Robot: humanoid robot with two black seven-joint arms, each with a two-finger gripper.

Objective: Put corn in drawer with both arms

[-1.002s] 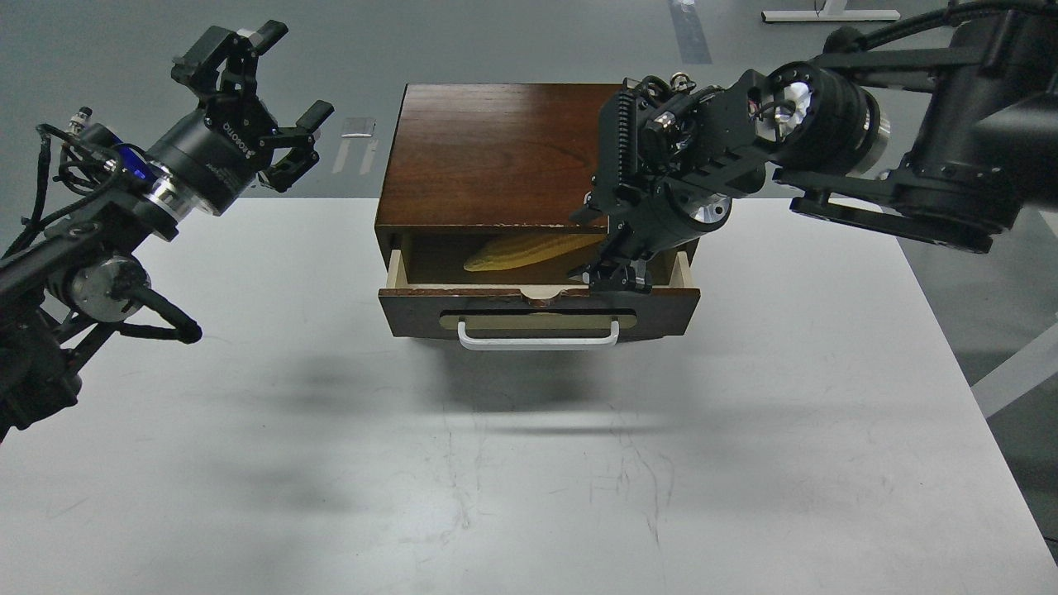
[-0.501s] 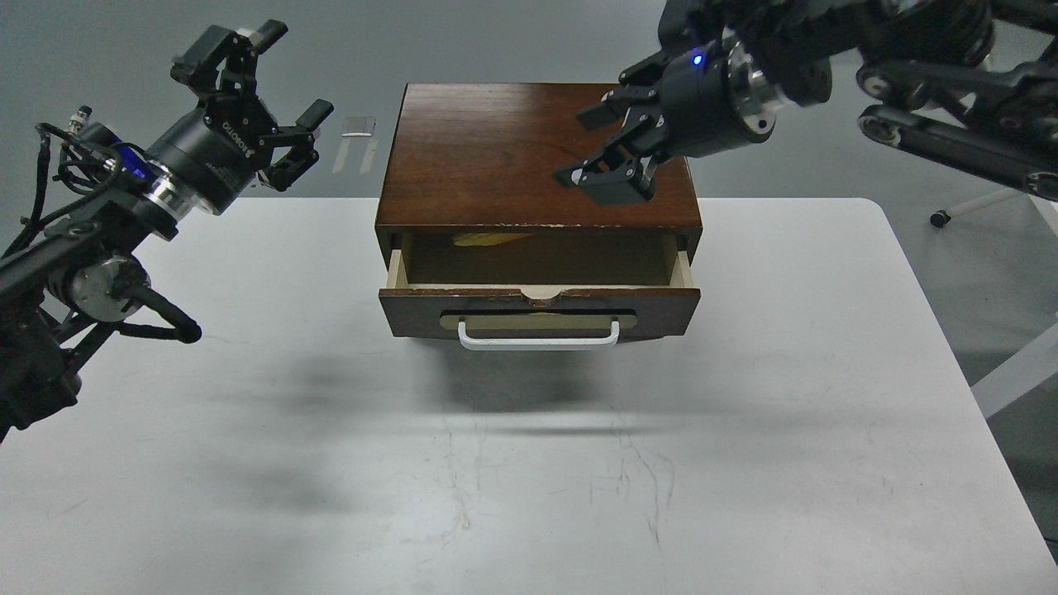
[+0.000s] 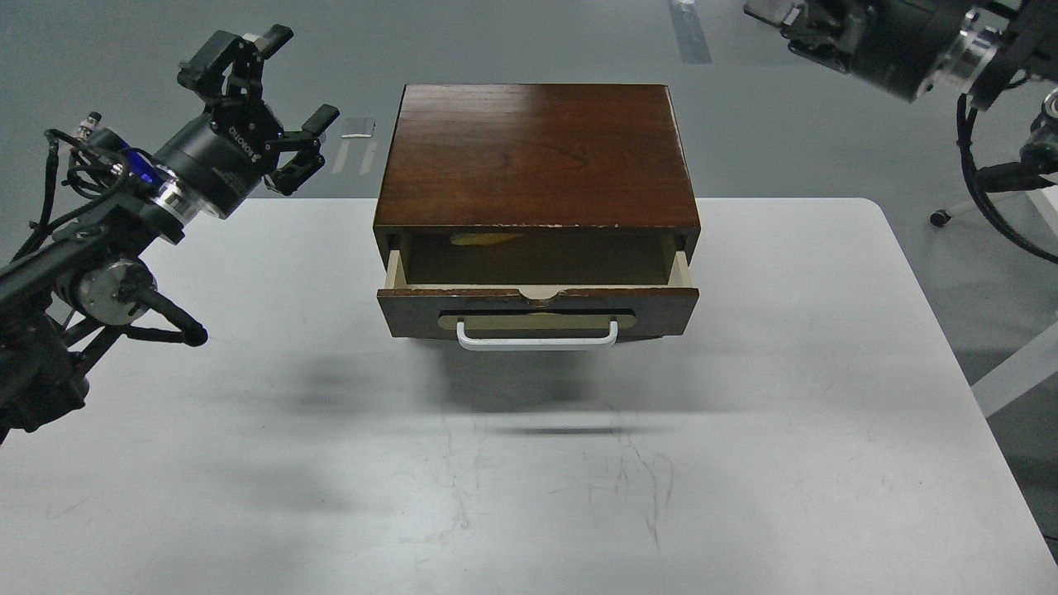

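Note:
The dark brown drawer (image 3: 537, 299) with its white bar handle (image 3: 537, 338) stands pulled partly out of the reddish-topped wooden box (image 3: 536, 155). Only a thin yellow sliver of the corn (image 3: 486, 239) shows at the drawer's back left; the box top hides the rest. My left gripper (image 3: 271, 83) is open and empty, raised left of the box above the table's far edge. My right gripper (image 3: 795, 26) is high at the top right, far from the box. It is dark and partly cut off by the frame edge.
The box stands at the far middle of a white table (image 3: 529, 463). Grey floor lies beyond, with a small pale floor marking (image 3: 357, 126) left of the box. A chair or stand leg (image 3: 975, 207) shows at the right.
My right gripper rose out of the drawer without the corn, then swung up and right to the frame's top corner. The corn lies deeper in the drawer. The left arm barely moved.

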